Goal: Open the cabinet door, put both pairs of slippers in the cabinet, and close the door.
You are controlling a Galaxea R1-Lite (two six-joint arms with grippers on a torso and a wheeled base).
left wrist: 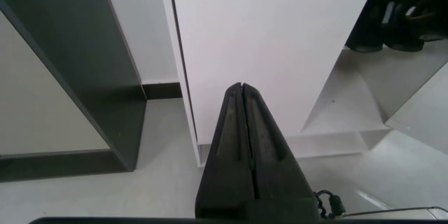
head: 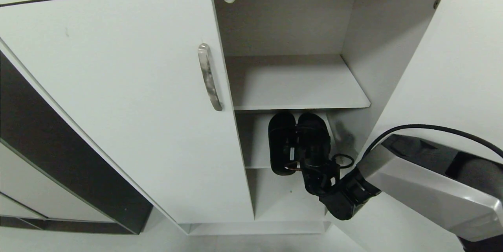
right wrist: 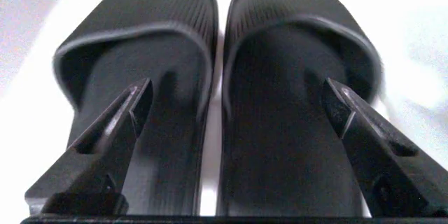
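Cabinet [head: 298, 24]: left door [head: 118, 98] shut, right door [head: 452, 67] swung open. Pair of black slippers [head: 283, 142] lies side by side on lower shelf [head: 255, 157] inside. Right pincer [head: 310, 161] reaches into opening at slippers' near ends, spread wide, one finger [right wrist: 119, 126] over each slipper; contact unclear. Left pincer [left wrist: 241, 133] pressed together, holding nothing, low before shut left door, above floor [left wrist: 105, 189].

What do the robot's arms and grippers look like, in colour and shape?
The right arm has a silver-grey shell with black parts; a black cable loops along it. The right gripper has black, wedge-shaped fingers. The left gripper is black and tapered too.
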